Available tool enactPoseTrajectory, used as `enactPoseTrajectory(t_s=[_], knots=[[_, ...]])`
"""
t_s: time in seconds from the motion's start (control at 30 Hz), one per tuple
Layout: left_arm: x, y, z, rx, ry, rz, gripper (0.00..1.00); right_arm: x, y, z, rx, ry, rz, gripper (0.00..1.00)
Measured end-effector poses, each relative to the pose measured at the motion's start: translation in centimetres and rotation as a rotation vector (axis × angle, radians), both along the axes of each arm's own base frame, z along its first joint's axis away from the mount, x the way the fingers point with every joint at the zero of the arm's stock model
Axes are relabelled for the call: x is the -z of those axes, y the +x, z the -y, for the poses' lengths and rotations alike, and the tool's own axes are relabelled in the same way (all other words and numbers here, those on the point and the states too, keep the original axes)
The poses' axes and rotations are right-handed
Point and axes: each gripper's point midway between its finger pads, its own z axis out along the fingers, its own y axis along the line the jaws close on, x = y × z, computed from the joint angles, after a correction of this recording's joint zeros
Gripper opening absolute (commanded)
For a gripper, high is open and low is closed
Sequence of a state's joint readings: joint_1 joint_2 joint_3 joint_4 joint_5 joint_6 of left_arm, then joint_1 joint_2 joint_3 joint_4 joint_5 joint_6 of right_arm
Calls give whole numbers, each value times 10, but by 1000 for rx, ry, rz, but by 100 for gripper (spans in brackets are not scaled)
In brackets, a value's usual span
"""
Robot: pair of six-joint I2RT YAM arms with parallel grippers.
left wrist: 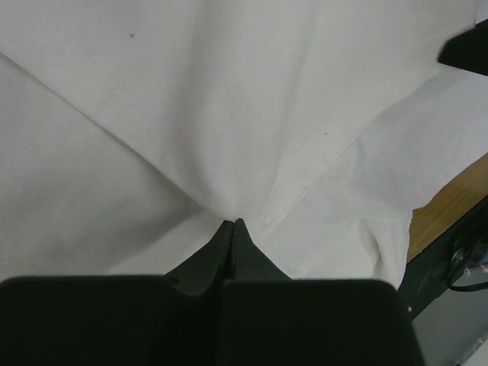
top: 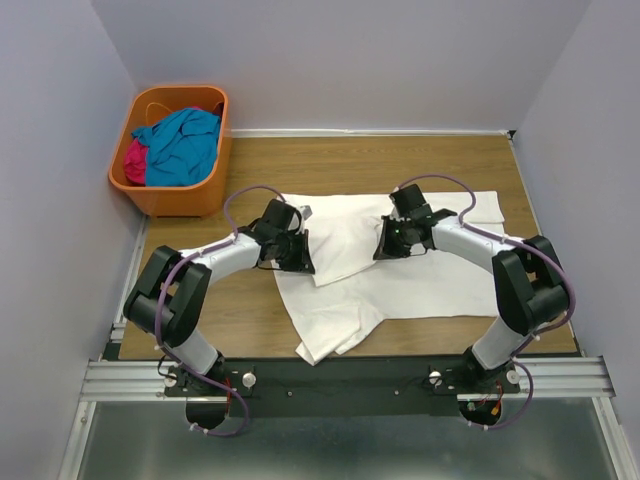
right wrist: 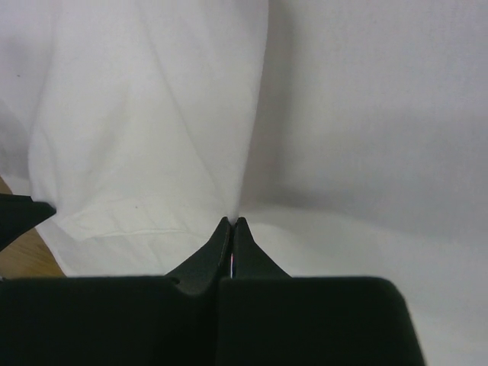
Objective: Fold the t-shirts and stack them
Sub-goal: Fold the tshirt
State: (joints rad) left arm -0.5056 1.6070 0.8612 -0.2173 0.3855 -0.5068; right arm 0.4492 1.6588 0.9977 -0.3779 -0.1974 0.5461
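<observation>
I think this is a robotics lab cell: plain walls (top: 350,60) close around the wooden table (top: 250,320), and an aluminium rail (top: 570,375) runs behind my left gripper (top: 305,262).

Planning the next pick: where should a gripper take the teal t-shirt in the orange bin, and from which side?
Probably a raised fold on the teal t-shirt, from straight above: it lies crumpled next to the magenta t-shirt inside the orange bin, whose walls block a sideways approach.
</observation>
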Motion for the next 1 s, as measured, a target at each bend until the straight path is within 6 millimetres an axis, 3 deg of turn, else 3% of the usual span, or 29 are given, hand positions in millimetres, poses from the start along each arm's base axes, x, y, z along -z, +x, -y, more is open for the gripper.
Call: enactPoseTrajectory(t_s=[0.17, 0.27, 0.37, 0.43, 0.5, 0.63, 0.73, 0.8, 0.9, 1.0], knots=[[6, -7, -2, -2, 8, -24, 6, 14, -2, 6, -11, -42, -34, 2], [8, -11, -1, -2, 9, -33, 14, 19, -3, 9, -15, -61, -44, 6], [11, -14, -1, -3, 11, -43, 27, 20, -3, 11, -24, -74, -42, 28], [13, -15, -3, -10, 15, -52, 39, 21, -3, 12, -32, -82, -40, 36], [13, -14, -4, -18, 21, -50, 44, 20, -3, 13, -33, -90, -40, 43], [5, -2, -7, -51, 30, -31, 45, 8, 11, 20, -22, -106, -8, 48], [-17, 37, -18, -131, 21, 43, 45, -5, 35, 43, 51, -104, 31, 47], [-35, 65, -28, -185, 17, 105, 43, -17, 58, 74, 145, -99, 60, 47], [-63, 121, -41, -264, 5, 217, 35, -33, 93, 140, 331, -95, 108, 46], [-64, 161, -42, -298, 10, 257, 28, -48, 114, 193, 476, -98, 157, 46]])
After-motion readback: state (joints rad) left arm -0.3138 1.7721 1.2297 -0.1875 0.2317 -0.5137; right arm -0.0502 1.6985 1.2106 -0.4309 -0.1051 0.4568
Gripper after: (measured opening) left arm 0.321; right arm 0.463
